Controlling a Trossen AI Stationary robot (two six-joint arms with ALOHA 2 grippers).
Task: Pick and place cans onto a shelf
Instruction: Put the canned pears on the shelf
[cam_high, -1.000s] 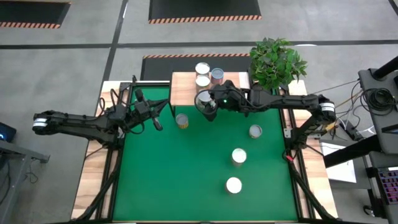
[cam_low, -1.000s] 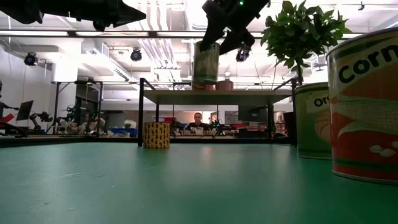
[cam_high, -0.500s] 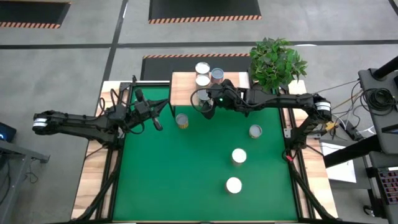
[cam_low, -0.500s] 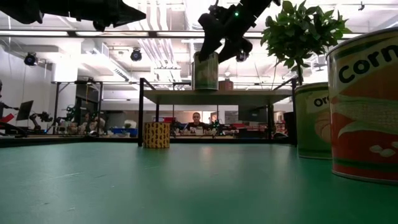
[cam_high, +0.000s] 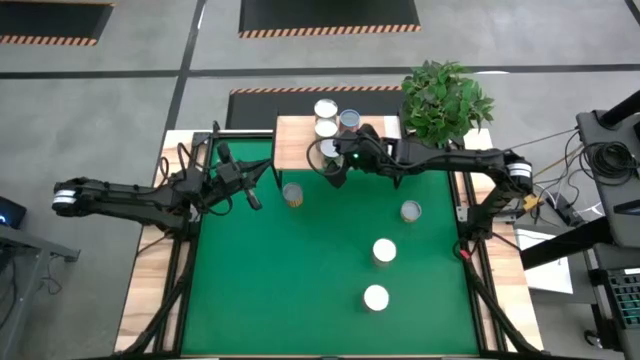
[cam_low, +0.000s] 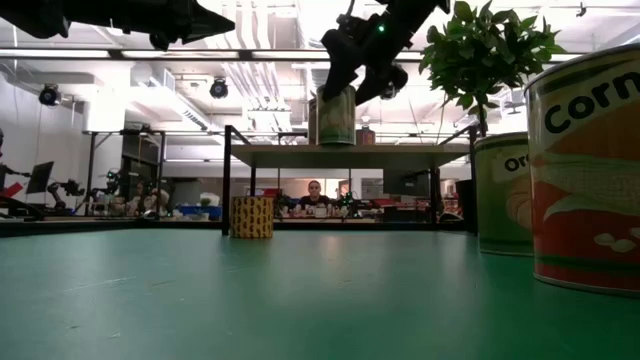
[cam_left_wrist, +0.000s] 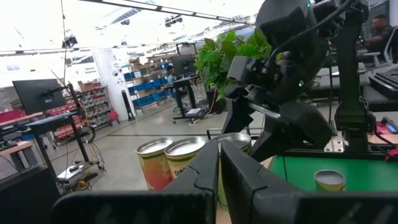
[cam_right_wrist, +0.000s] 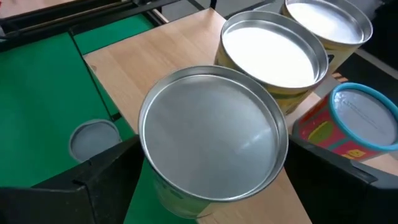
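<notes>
Green covers the surface (cam_high: 300, 290), the biggest thing in view, with pale wood strips along its sides. At its far edge stands the shelf (cam_high: 295, 140), a light-wood board on black legs, and a leafy plant (cam_high: 446, 98) sits just beside it. Both dark arms reach in over the far half. The left gripper (cam_high: 255, 203) hangs above the surface's left part, close to the shelf, its fingers closed on nothing. The right gripper (cam_high: 327, 155) is at the shelf's near edge, its fingers (cam_right_wrist: 99, 180) spread wide on either side of a silver-topped can (cam_right_wrist: 213, 137); that can stands upright on the board. Three more cans (cam_high: 326, 110) stand just behind it on the shelf. A yellow-labelled can (cam_high: 292, 193) sits on the green near the shelf, and three others (cam_high: 385, 249) stand on the right half, well apart.
</notes>
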